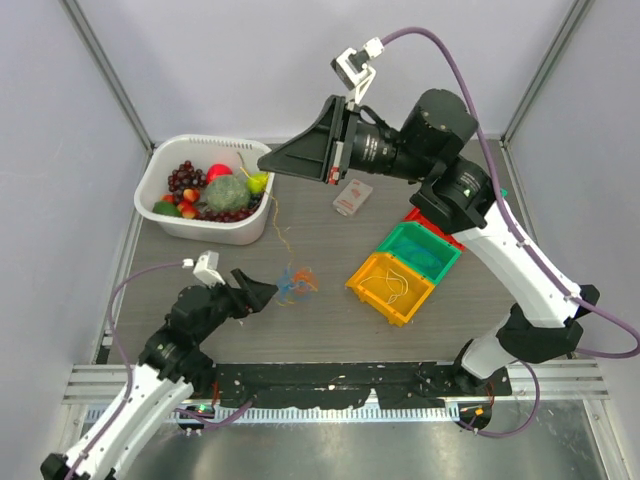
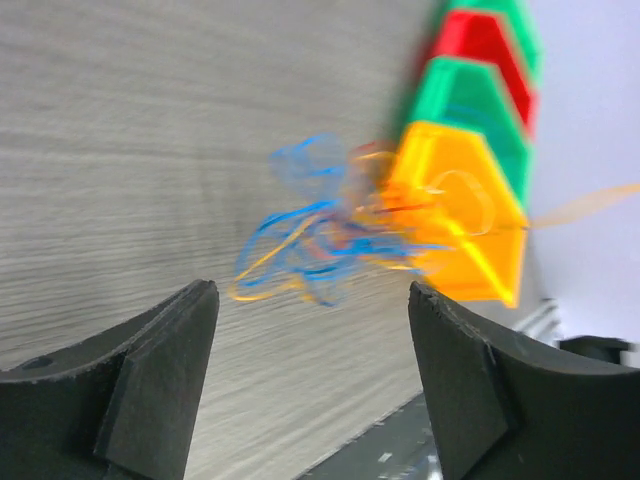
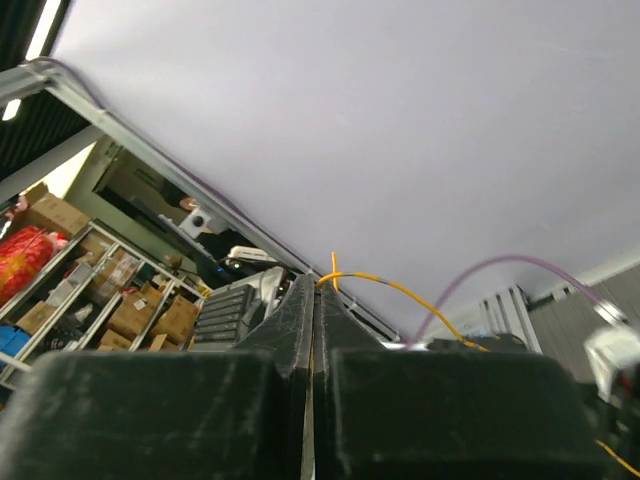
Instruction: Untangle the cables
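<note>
left end effector [image 1: 266, 291] spread wide, low over the counter [image 1: 200, 325], just beside the cable tangle [image 1: 297, 282], probably to pin it. right end effector [image 1: 264, 160] pinching an orange-yellow wire [image 3: 395, 285], raised high to draw that strand out of the knot. pale wire [image 1: 393, 283] sits in the yellow bin [image 1: 402, 313].

Left gripper [image 1: 268, 292] spread wide, low; right gripper [image 1: 266, 160] (raised high) pinched closed.

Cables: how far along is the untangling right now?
Done: one white wire lies in the yellow bin. In hand: the right gripper, raised high, is shut on an orange-yellow wire. To do: the blue, orange and red tangle hangs knotted above the table, just ahead of the open left gripper.
</note>
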`<state>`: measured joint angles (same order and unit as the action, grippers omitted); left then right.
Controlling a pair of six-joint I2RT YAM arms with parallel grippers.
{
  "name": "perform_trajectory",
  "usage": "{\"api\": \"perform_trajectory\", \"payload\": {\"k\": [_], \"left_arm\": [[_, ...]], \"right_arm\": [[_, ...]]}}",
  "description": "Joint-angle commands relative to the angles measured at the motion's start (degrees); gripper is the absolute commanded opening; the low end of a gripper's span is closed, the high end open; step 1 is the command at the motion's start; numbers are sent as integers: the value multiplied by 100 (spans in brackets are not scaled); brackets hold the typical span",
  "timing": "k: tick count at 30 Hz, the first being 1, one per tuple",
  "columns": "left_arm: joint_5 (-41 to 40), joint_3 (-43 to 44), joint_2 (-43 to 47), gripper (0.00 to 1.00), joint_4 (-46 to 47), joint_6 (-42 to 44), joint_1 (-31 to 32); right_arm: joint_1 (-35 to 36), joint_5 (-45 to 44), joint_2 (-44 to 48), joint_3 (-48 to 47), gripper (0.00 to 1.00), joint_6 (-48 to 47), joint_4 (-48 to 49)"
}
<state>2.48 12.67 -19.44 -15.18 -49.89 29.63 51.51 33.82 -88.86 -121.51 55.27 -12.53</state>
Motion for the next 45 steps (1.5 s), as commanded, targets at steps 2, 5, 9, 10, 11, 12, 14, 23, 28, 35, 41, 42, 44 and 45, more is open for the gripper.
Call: {"api": "perform_trajectory", "payload": {"k": [2,5,9,10,11,12,14,23,28,35,41,42,44,45], "left_arm": [[253,684,1379,84,-890,-65,-1],[489,834,1750,85,-637,102,-1],[1104,1061,1103,86,181,733,-1],[1253,1184,787,86,295,961,-1],[1403,1290,514,85,418,1216,-1],[1535,1430,207,85,541,1418,-1],[1868,1624,-268,84,840,1814,-1],[2635,1740,-1167,81,1737,2168,8],[2039,1695,-1351,75,1790,2360,8],[264,915,-2571,63,3035,2107,-9],[139,394,-4408,53,3664,1782,-1],[182,351,-4497,51,3636,1737,-9],[209,254,-4402,50,3558,1614,-10],[174,219,-4254,51,3496,1562,-10]], "right_arm": [[-18,-358,378,576,1,-367,-91],[-18,-420,378,559,1,-350,-144],[-18,-464,308,506,1,-157,-92],[-18,-438,290,480,1,-113,-4],[-18,-412,264,479,1,9,58],[-18,-403,264,479,1,63,180],[-18,-368,211,488,1,256,356],[-9,-359,53,330,1,591,665],[-18,-289,-61,278,1,906,936],[184,1,-763,-1466,1,1610,1097],[220,-235,-1178,-3159,1,2076,2016],[220,-314,-1117,-3116,1,1980,2079],[220,-455,-836,-2714,1,1568,1984],[211,-569,-582,-2528,1,1270,1966]]}}
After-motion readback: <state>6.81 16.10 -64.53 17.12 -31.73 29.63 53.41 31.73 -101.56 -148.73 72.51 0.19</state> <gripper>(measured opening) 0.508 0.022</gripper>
